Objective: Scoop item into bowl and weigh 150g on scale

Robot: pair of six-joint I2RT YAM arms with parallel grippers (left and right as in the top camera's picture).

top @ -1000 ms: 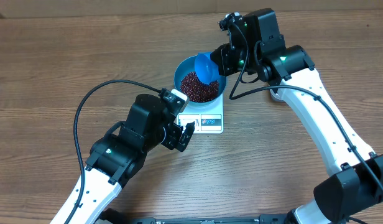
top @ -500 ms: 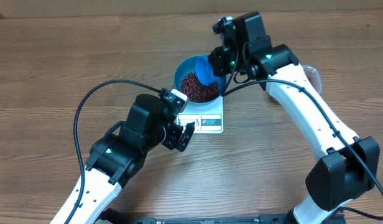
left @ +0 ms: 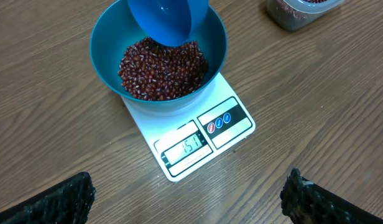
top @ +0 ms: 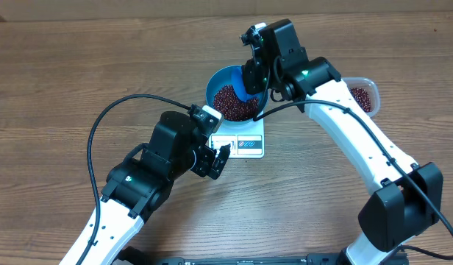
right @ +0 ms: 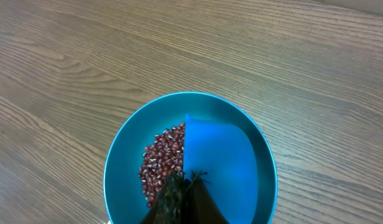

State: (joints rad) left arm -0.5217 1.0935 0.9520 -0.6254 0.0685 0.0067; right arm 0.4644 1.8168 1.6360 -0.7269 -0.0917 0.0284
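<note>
The blue bowl (top: 210, 87) sits on the white scale (top: 247, 144) and holds a pile of red-brown beans (top: 230, 101). My right gripper (top: 254, 76) is shut on a small blue scoop (top: 244, 88), which hangs tilted over the bowl's right half. In the right wrist view the shut fingers (right: 179, 193) hide the handle, with the scoop (right: 219, 155) beside the beans (right: 160, 158) inside the bowl (right: 120, 162). My left gripper (left: 188, 186) stands wide open over bare table, in front of the scale (left: 232, 134), whose display shows digits. The bowl (left: 104, 62) and beans (left: 160, 68) lie beyond.
A clear plastic tub (top: 362, 94) with more beans stands at the right, behind my right forearm, and shows as the tub (left: 297, 12) at the top of the left wrist view. The left arm's black cable (top: 116, 110) loops over the wooden table to the left.
My right arm has swung left, carrying the scoop further over the bowl and uncovering the tub behind it. The left arm has not moved.
</note>
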